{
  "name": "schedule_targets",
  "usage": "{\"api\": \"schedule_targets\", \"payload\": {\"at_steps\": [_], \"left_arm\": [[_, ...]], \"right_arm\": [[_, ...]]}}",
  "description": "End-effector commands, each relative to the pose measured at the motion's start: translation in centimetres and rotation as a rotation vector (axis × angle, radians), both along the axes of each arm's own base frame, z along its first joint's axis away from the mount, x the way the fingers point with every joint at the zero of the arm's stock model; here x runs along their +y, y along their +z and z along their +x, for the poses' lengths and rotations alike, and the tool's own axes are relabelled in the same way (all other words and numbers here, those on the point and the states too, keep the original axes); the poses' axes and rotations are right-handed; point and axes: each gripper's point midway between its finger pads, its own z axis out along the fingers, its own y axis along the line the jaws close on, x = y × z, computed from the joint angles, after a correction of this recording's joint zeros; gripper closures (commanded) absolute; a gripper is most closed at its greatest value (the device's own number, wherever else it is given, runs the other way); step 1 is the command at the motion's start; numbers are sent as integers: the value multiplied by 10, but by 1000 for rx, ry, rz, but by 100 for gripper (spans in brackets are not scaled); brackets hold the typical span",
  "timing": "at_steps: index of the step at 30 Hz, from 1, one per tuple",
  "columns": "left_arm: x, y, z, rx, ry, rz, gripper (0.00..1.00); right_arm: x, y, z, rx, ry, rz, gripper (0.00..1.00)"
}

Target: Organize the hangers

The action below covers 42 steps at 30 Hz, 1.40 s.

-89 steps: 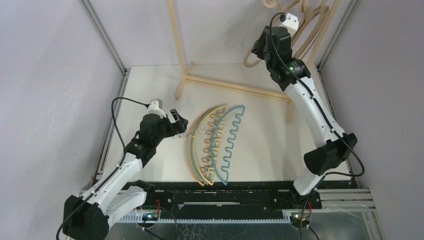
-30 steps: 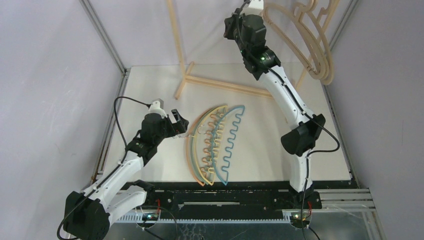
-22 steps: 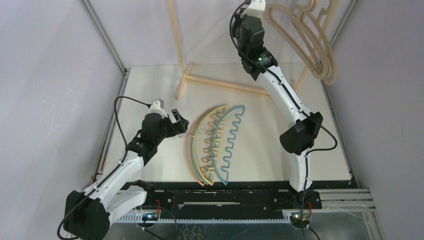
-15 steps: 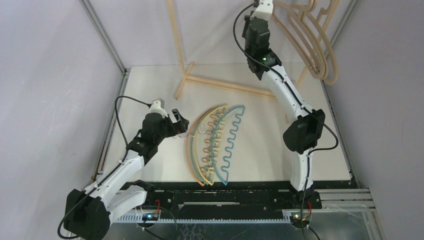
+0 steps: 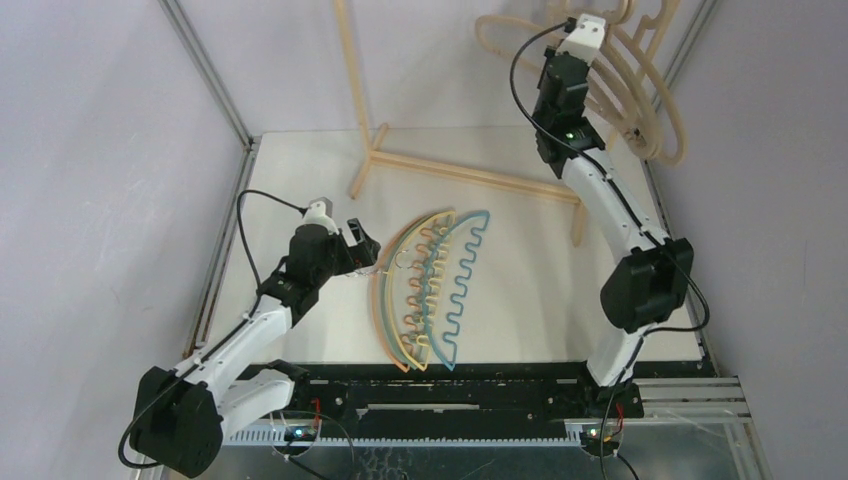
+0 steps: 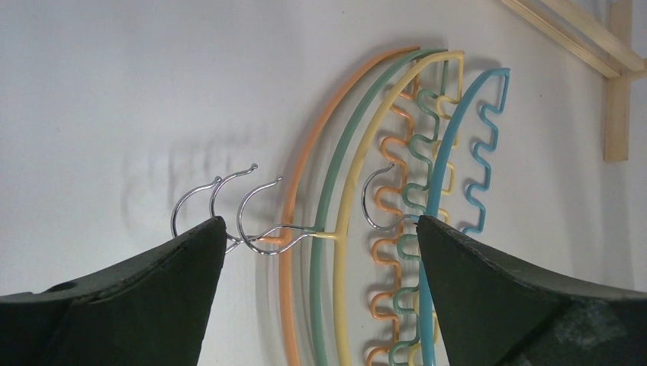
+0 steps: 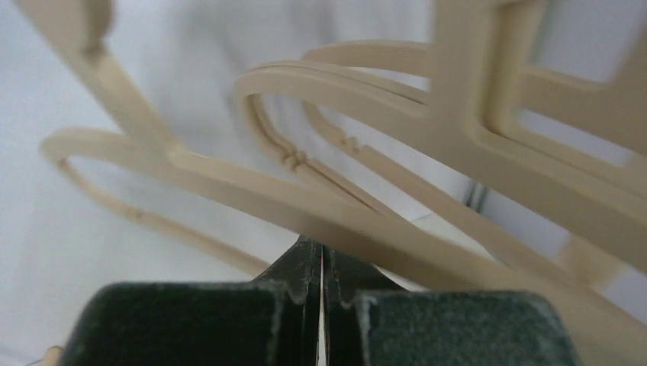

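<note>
Four thin arched hangers lie nested on the table: orange (image 5: 381, 300), green (image 6: 326, 221), yellow (image 6: 345, 229) and teal (image 5: 462, 290), with their metal hooks (image 6: 221, 194) to the left. My left gripper (image 5: 360, 245) hovers over those hooks, open, and its fingers (image 6: 152, 297) straddle the orange, green and yellow arcs without touching them. Pale wooden loop hangers (image 5: 645, 100) hang high at the back right. My right arm's wrist (image 5: 562, 85) is raised among them. In the right wrist view my right gripper (image 7: 321, 248) is shut, its tips just under a wooden hanger (image 7: 305, 202), with nothing seen between the jaws.
The wooden A-frame rack stands at the back, its base bar (image 5: 470, 172) lying across the table and one leg (image 5: 352, 70) rising at the left. Metal cage posts (image 5: 205, 70) frame the table sides. A rack foot (image 6: 618, 107) shows near the teal hanger.
My right arm has swung to the right and up into the hanging wooden hangers, which have shifted and spread. The left arm and the coloured hangers have stayed put.
</note>
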Motion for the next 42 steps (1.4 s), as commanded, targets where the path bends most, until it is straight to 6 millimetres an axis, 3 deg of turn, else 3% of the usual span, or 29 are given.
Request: {"api": "schedule_targets", "payload": {"at_steps": [1, 6, 9, 15, 21, 25, 30, 36, 42], "left_arm": [[-11, 25, 11, -75, -27, -37, 0], [-11, 25, 9, -75, -31, -41, 0], [-10, 24, 9, -77, -26, -38, 0], [-8, 23, 12, -77, -13, -33, 0], [-12, 25, 20, -62, -12, -37, 0], [-12, 27, 22, -67, -5, -35, 0], [-13, 24, 24, -56, -7, -34, 1], [-13, 22, 25, -53, -6, -24, 0], [-14, 23, 26, -53, -13, -25, 0]], "right_arm": [[-35, 49, -40, -165, -101, 70, 100], [-62, 48, -57, -188, -160, 109, 100], [-61, 45, -57, -163, -99, 122, 100], [-16, 24, -47, -17, 184, 102, 99], [34, -6, -59, 127, 468, 100, 94], [60, -15, -73, 167, 626, 108, 91], [83, -8, -79, 126, 755, 149, 90], [131, 9, -87, 81, 961, 172, 88], [156, 26, -68, 14, 942, 157, 86]]}}
